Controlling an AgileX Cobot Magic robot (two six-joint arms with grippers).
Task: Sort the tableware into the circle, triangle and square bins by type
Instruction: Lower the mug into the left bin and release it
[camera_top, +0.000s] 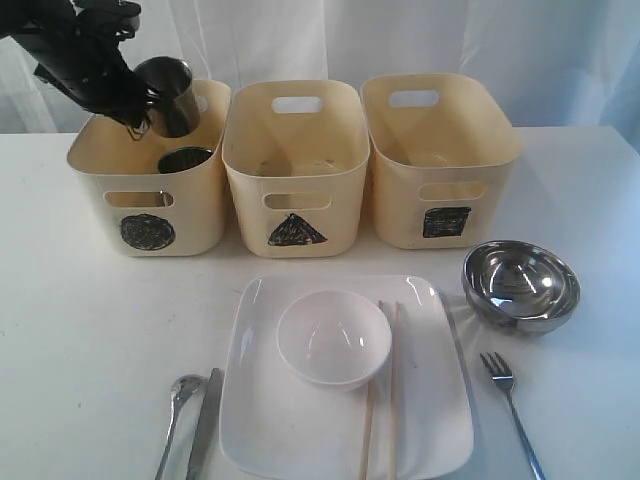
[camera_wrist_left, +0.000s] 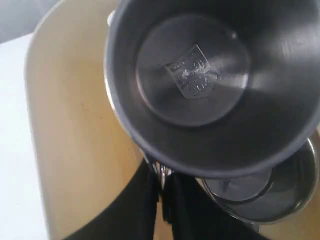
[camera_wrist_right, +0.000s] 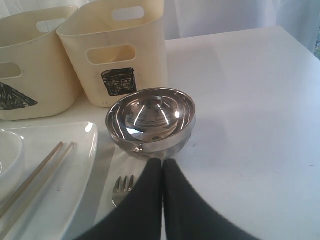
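Currently steel mug (camera_top: 172, 92) is held by its handle in left gripper (camera_top: 145, 108) over circle bin (camera_top: 95, 195), w/ right gripper (camera_wrist_right: 162, 165) shut & empty; if dropped tilted, it may be bounced off 2nd mug (camera_top: 185, 158) inside.

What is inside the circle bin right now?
One steel mug stands in the circle bin, mouth up. The second mug, held in the left jaws, hangs above it, hiding part of the floor.

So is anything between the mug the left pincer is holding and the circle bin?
Only the other mug standing in the circle bin, partly under the held mug; nothing else visible.
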